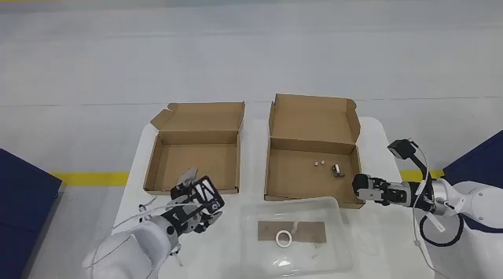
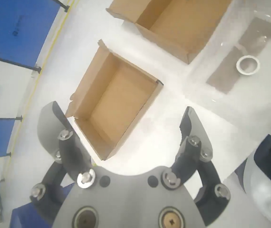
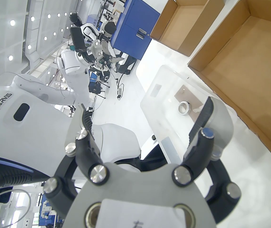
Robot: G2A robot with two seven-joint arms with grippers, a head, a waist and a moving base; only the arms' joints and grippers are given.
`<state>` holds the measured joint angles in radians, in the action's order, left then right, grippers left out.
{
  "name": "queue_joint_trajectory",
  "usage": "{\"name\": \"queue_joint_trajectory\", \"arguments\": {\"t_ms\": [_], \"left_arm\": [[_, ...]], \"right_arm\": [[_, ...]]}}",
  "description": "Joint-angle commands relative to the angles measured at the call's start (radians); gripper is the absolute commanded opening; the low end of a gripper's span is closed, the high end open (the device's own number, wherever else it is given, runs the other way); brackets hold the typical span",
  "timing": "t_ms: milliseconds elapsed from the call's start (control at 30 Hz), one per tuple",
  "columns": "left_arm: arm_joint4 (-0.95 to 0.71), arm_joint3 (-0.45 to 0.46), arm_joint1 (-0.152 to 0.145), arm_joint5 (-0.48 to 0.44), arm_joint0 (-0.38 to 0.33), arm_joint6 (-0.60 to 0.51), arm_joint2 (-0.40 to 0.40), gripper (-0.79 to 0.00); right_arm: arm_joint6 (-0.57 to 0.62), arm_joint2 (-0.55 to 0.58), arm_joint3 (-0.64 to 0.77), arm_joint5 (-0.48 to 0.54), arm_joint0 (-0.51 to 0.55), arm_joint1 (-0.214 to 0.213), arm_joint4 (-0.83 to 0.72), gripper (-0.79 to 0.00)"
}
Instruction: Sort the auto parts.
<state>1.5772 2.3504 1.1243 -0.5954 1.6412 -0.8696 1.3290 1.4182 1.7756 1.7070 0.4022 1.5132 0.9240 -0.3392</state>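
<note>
White ring [image 1: 284, 238] lies in the clear bin [image 1: 248, 240], likely still unsorted. Left gripper [image 2: 121, 109] and right gripper [image 3: 146, 106] flank that bin, jaws apart, empty, seemingly ready to pick.

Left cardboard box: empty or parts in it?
Empty: the left cardboard box shows a bare floor in top and left wrist views.

Seen from above, the white left arm [image 1: 137, 247] comes in from the lower left corner of the frame, its wrist angled toward the upper right. The left gripper [image 1: 196, 195] sits at lower left, its fingers [image 2: 190, 124] spread wide with nothing between them. The right arm [image 1: 456, 200] comes in from the right edge and stretches leftward. The right gripper [image 1: 360, 185], right of centre, is likewise spread wide and empty.
</note>
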Motion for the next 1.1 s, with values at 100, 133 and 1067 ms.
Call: {"name": "queue_joint_trajectory", "arguments": {"t_ms": [100, 133, 1067], "left_arm": [[-0.135, -0.002, 0.024, -0.004, -0.178, -0.351, -0.214, 0.000], [-0.165, -0.017, 0.029, 0.020, -0.216, -0.375, -0.252, 0.000], [-0.607, -0.371, 0.102, 0.278, -0.790, -0.633, -0.810, 0.000]], "right_arm": [[0.000, 0.000, 0.000, 0.000, 0.000, 0.000, 0.000, 0.000], [0.000, 0.000, 0.000, 0.000, 0.000, 0.000, 0.000, 0.000], [0.000, 0.000, 0.000, 0.000, 0.000, 0.000, 0.000, 0.000]]}}
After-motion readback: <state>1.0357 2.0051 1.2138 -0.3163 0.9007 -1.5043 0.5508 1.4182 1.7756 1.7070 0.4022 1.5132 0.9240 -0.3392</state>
